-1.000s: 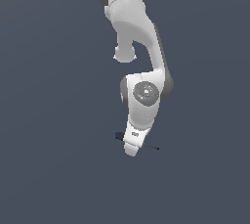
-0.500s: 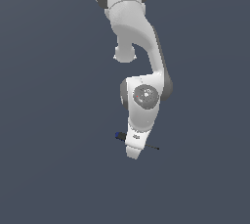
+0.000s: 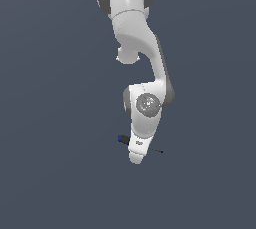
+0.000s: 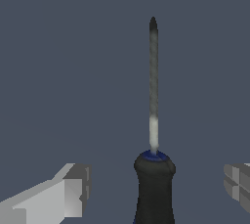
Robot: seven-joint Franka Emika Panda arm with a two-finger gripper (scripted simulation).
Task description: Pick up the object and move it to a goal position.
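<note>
The screwdriver has a dark blue-black handle and a thin metal shaft. It lies flat on the grey surface. In the wrist view my gripper is open, with one finger on each side of the handle and a clear gap to both. In the exterior view the hand stands low over the screwdriver and hides its middle. Only the handle end and the shaft tip stick out. The fingertips are hidden there.
The white arm hangs down from the top of the exterior view. The plain dark grey surface lies all around. No goal marker shows.
The hand has come down a little closer to the screwdriver. The screwdriver has not moved.
</note>
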